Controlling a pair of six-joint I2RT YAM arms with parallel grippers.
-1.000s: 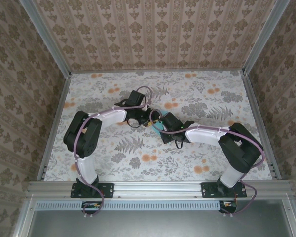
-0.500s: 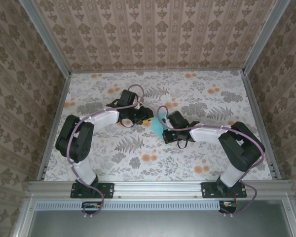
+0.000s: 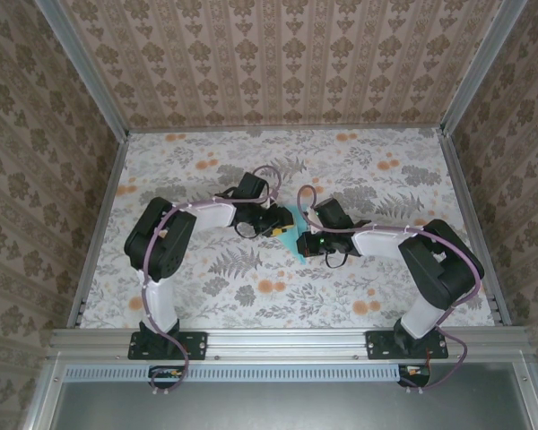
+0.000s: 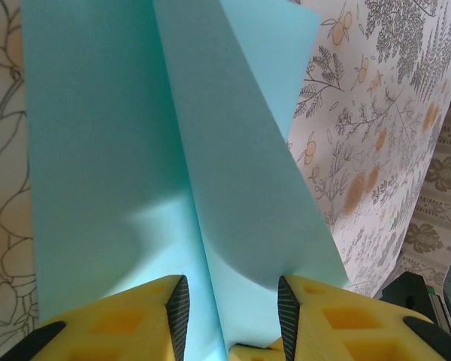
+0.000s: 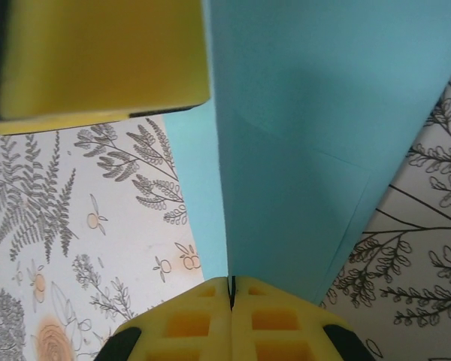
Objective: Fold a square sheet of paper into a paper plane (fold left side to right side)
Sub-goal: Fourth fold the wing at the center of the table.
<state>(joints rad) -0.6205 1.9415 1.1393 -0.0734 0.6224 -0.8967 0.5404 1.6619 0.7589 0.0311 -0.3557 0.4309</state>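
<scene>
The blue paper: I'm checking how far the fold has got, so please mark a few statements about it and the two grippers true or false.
1. The right gripper is closed on the paper. True.
2. The left gripper is squeezed fully shut. False: its fingers stand apart, with paper running between them.
3. The paper lies as one flat, unfolded sheet. False: it shows a crease, with a flap folded over.
4. Both grippers meet at the paper near the middle of the table. True.

Plain light-blue sheet of paper [image 4: 98,150]; yellow gripper pads [image 5: 203,323]; white tablecloth [image 3: 359,269] with grey ferns and orange blossoms.
</scene>
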